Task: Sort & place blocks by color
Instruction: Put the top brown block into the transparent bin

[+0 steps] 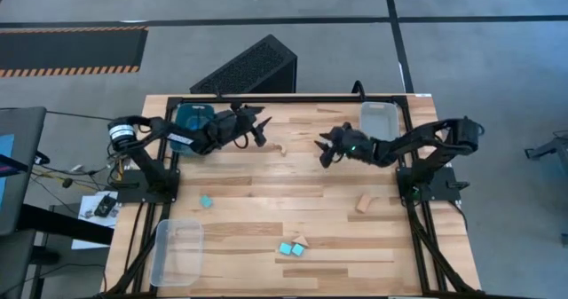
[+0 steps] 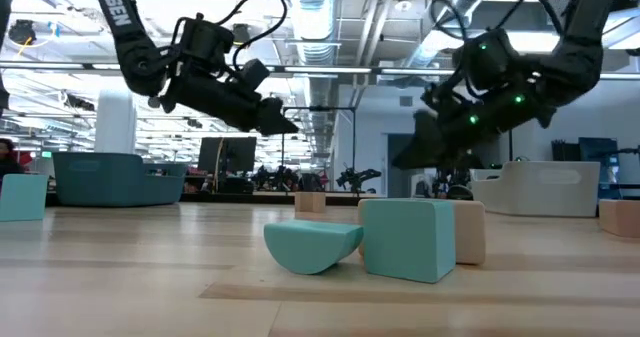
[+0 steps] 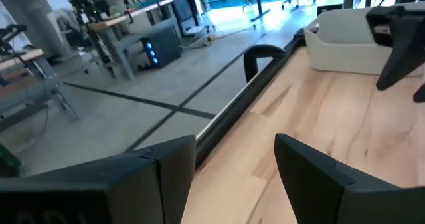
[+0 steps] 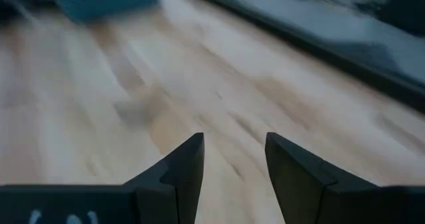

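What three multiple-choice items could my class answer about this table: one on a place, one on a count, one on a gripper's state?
1. Where does the teal bin stand?
A. beside the left arm
B. beside the right arm
C. in the middle of the table

2. How many bins are on the table?
A. one
B. three
C. five

3. What does the right gripper hold?
A. a turquoise block
B. a tan block
C. nothing

Answers:
1 A, the high view shows it at that arm's corner.
2 B, the teal bin plus a clear bin and a light grey one.
3 C, its wrist view shows the fingers apart with bare table between them.
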`<move>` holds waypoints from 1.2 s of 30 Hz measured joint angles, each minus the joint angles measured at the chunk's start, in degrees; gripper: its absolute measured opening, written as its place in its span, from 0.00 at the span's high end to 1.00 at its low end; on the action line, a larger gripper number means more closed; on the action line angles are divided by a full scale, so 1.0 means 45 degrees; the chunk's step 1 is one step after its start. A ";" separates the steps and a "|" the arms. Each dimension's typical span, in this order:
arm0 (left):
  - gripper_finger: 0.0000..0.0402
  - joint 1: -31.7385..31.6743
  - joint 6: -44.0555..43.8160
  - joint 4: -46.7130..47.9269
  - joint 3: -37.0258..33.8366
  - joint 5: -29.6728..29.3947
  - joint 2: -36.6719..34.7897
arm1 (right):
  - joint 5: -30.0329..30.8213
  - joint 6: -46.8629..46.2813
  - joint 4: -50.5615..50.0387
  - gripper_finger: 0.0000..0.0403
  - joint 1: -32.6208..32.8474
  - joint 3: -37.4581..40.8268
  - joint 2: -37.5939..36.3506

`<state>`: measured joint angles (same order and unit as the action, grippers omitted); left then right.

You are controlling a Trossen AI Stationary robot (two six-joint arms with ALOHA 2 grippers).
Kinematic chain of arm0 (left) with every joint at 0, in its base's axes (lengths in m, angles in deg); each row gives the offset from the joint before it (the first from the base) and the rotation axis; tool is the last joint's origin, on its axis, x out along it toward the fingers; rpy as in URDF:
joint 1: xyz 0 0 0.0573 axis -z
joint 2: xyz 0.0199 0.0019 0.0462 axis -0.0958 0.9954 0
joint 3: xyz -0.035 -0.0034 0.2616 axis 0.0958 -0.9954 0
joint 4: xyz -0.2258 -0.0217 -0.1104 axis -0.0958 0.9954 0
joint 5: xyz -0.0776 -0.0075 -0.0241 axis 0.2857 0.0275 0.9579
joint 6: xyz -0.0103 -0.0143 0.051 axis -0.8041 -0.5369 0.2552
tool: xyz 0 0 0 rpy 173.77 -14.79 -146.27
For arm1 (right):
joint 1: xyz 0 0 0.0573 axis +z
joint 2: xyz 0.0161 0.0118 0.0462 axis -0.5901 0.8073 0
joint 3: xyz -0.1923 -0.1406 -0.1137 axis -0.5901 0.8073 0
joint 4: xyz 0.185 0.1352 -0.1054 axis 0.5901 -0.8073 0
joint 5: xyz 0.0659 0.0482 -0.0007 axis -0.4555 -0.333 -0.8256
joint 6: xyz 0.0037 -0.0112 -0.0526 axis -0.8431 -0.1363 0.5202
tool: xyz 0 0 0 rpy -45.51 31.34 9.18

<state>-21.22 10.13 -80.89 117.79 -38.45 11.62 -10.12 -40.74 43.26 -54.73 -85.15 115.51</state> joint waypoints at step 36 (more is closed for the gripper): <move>0.51 0.3569 -0.1396 0.7322 -0.0803 0.2305 -0.4746 | 0.0330 -0.2693 -1.1209 0.49 0.3999 -0.6501 0.0083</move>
<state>-5.16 3.85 -47.94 114.18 -28.08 -9.73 -8.63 -52.85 -7.18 -36.74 -114.40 115.88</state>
